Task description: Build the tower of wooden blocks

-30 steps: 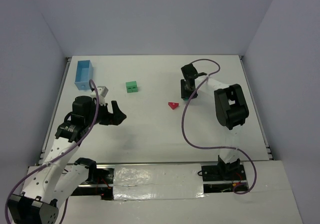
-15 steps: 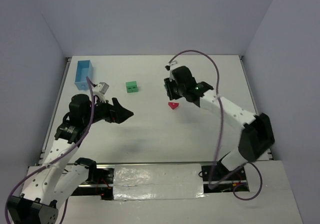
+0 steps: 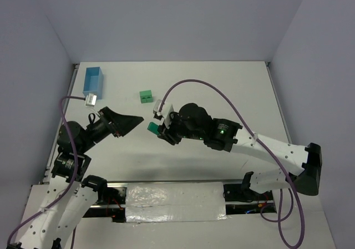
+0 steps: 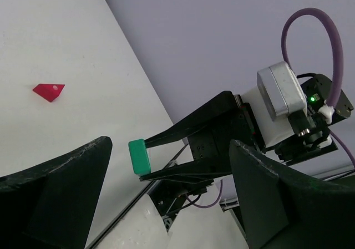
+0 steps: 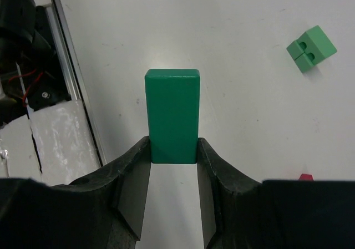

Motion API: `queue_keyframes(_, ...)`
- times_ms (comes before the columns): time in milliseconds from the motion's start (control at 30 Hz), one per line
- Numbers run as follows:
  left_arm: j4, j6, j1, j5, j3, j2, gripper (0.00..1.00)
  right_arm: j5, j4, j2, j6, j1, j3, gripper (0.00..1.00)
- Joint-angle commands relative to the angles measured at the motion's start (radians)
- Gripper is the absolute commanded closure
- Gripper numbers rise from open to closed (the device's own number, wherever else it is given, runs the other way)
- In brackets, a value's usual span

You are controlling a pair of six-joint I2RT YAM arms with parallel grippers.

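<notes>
Nearest you, the right tool (image 5: 173, 145) is clamped on one short end of a green oblong block (image 5: 172, 113). Most of the block's length juts past the fingertips, and it looks clear of the counter (image 3: 166, 166). Just across from it the left tool (image 3: 131, 126) hangs with its jaws spread wide, holding nothing. The two are close, so bring the block to the left tool's open jaws and let them take it over. Hold the pinch firm and the block level as you carry.

Farther out, the red roof piece (image 4: 49, 91) lies on the counter, hidden under the right arm from above; leave it for last. Beyond it sit the green cubes (image 3: 146, 96), side by side and probably the base. Come down squarely over them, match the edges, and release only once the block rests flat. The light blue box (image 3: 92, 81) at the far left plays no part.
</notes>
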Motion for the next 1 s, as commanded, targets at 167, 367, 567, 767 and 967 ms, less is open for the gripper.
queue_keyframes(167,-0.061,0.018,-0.005,-0.001,-0.048,-0.035,0.1,0.09,0.011,0.039,-0.082,0.08,0.104,0.8)
queue_keyframes(367,-0.003,0.021,-0.007,0.059,-0.061,-0.003,0.22,0.027,-0.007,0.051,-0.127,0.114,0.129,0.8)
queue_keyframes(567,0.014,0.038,-0.007,0.116,-0.049,0.008,0.22,0.024,-0.059,0.052,-0.189,0.114,0.147,0.8)
queue_keyframes(767,-0.023,0.097,-0.008,0.229,-0.036,0.029,0.21,0.01,-0.165,0.078,-0.248,0.123,0.212,0.8)
queue_keyframes(967,-0.184,0.225,-0.008,0.318,0.025,0.081,0.22,0.146,-0.315,0.187,-0.288,0.2,0.336,0.82)
